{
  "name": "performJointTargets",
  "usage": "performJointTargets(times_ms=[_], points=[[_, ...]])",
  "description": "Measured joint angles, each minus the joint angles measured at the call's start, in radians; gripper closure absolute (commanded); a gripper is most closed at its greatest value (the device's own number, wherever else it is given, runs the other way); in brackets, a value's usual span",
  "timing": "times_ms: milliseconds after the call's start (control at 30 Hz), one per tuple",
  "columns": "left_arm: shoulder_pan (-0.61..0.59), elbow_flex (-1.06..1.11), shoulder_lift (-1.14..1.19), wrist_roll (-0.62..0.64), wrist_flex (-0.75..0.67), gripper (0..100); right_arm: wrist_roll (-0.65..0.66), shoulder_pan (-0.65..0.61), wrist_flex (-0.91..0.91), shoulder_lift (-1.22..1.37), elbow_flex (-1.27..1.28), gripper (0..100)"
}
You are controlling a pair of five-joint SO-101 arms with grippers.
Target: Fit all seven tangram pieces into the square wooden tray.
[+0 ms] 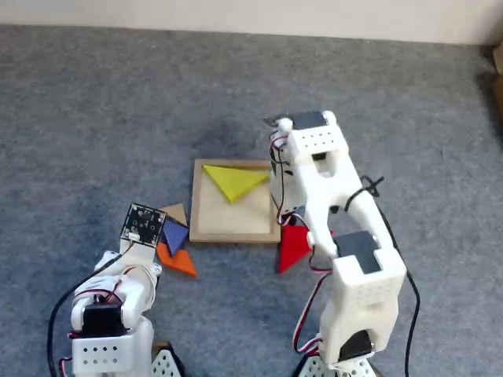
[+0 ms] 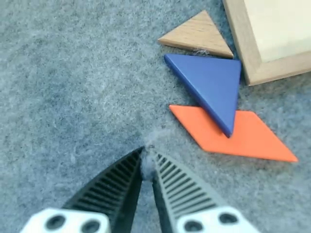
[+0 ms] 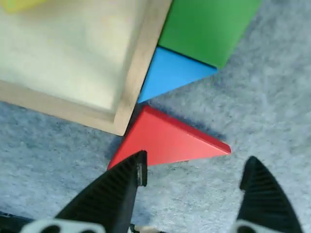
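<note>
Left gripper (image 2: 147, 158): I see its jaws closed tip to tip, holding nothing, the tips low over the grey carpet (image 2: 73, 97). It is near the orange parallelogram (image 2: 243, 138) but apart from it.

Right gripper (image 3: 197, 170): jaws wide open, nothing held. One finger (image 3: 129, 182) overlaps the edge of the red triangle (image 3: 165, 141); I cannot tell whether it touches. The other finger is over bare carpet, clear of the piece.

The square wooden tray (image 1: 198, 212) lies between the two arms. A large yellow triangle (image 1: 233, 181) lies inside it, at the far side.

Outside the tray, on the left arm's side: a plain wooden triangle (image 2: 199, 34) just beside the tray's corner, a dark-blue triangle (image 2: 211, 85) next to it, its point lying on the orange parallelogram.

On the right arm's side: the red triangle at the tray's corner, a light-blue triangle (image 3: 167, 73) against the tray's rim, and a green piece (image 3: 206, 29) adjoining that triangle.
</note>
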Motion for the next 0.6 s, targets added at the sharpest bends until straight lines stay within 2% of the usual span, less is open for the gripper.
performJointTargets(times_ms=[200,367,533,600], points=[[0.0,0.0,0.0,0.0,0.0,99,0.009,-0.009,-0.16,-0.226,0.272,72.1],[0.0,0.0,0.0,0.0,0.0,99,0.011,-0.092,-0.37,-0.402,0.569,72.4],[0.0,0.0,0.0,0.0,0.0,99,0.015,-0.14,-0.554,-0.431,0.772,72.4],[0.0,0.0,0.0,0.0,0.0,99,0.055,-0.141,-0.585,-0.436,0.799,72.4]])
